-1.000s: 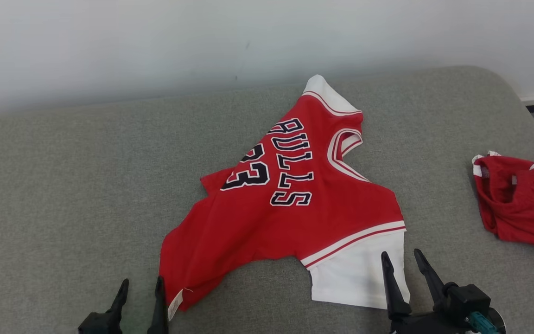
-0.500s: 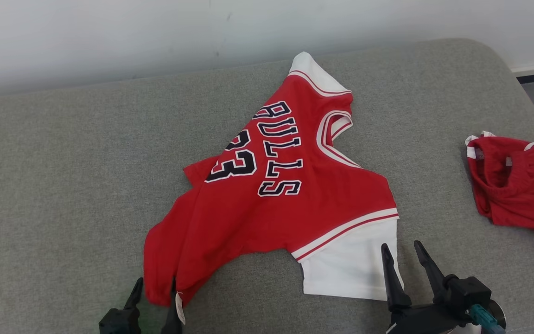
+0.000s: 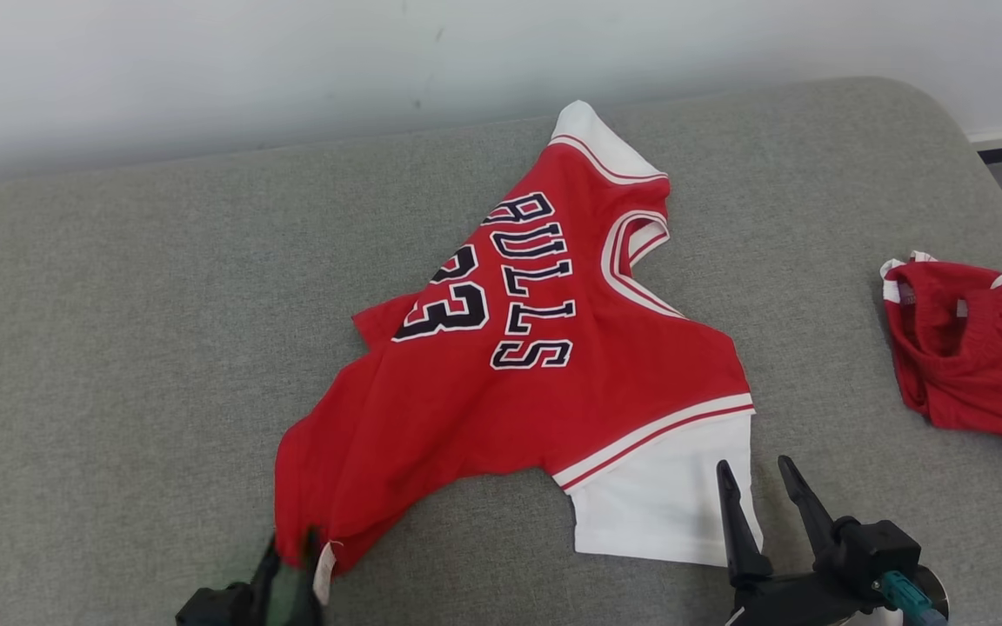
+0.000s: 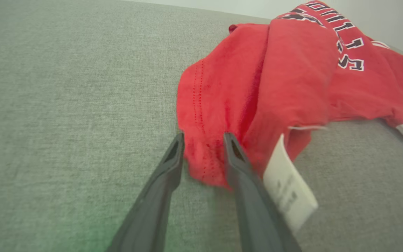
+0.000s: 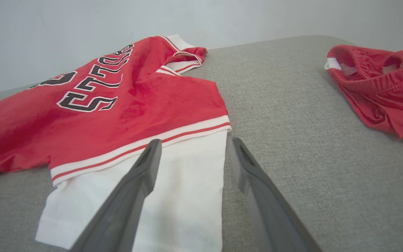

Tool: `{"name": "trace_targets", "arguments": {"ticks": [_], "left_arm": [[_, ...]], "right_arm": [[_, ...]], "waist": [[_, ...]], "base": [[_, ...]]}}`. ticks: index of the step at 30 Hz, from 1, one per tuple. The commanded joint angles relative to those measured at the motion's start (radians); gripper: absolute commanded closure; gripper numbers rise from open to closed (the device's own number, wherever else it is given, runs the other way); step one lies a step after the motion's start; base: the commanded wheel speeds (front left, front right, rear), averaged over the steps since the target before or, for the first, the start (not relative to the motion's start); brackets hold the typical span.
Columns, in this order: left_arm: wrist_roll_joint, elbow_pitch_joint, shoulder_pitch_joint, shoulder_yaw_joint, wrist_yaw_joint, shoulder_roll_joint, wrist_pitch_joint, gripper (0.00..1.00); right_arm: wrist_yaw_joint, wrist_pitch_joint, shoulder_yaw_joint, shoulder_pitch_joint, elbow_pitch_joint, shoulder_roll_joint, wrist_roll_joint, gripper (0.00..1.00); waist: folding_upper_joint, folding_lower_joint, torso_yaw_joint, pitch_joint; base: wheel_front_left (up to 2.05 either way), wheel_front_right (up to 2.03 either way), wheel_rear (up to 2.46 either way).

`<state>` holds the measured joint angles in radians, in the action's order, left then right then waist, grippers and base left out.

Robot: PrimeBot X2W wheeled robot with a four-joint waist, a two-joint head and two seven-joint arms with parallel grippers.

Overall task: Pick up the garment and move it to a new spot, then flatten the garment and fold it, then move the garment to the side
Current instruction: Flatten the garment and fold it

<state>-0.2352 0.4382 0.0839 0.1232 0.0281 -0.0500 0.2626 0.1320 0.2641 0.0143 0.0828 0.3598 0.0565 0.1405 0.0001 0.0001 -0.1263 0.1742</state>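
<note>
Straddling garment point(image 4: 257, 87) corner: left jaws.

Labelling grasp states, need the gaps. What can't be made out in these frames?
Left gripper grip on the jersey hem: jaws straddle it in the left wrist view, closure unclear; in the head view the tips are blurred.
Care label print: left wrist view, blurred.
Second red garment: cut off by the right edge, head and right wrist views.
</note>
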Motion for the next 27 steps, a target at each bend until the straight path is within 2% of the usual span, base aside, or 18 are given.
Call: {"name": "trace_targets", "arguments": {"ticks": [1,9,12,17,27], "left_arm": [[-0.012,-0.005,-0.005,-0.001,0.004,-0.001,0.003,1.0],[0.011,-0.148,-0.026,-0.134,-0.019,-0.001,0.003,1.0],[0.031,-0.174,-0.03,-0.186,-0.005,-0.001,0.003,1.0],[0.037,-0.128,-0.037,-0.233,0.013,-0.001,0.003,1.0],[0.016,-0.004,-0.005,-0.234,0.022,-0.001,0.003,1.0]], "right_arm": [[-0.003,-0.001,-0.002,0.003,0.005,-0.002,0.008,0.0],[-0.003,0.0,-0.036,-0.027,0.028,-0.004,0.005,0.0],[-0.003,-0.001,-0.038,-0.032,0.034,-0.005,0.012,0.0],[-0.003,-0.001,-0.022,-0.035,0.046,-0.006,0.018,0.0],[-0.003,-0.001,-0.015,-0.02,0.057,-0.007,0.018,0.0]], "waist": [[-0.0001,-0.0001,0.002,-0.004],[-0.0001,-0.0001,0.031,-0.057],[-0.0001,-0.0001,0.043,-0.076],[-0.0001,-0.0001,0.049,-0.091],[-0.0001,-0.0001,0.035,-0.061]], "base": [[0.0,0.0,0.0],[0.0,0.0,0.0],[0.0,0.0,0.0],[0.0,0.0,0.0],[0.0,0.0,0.0]]}}
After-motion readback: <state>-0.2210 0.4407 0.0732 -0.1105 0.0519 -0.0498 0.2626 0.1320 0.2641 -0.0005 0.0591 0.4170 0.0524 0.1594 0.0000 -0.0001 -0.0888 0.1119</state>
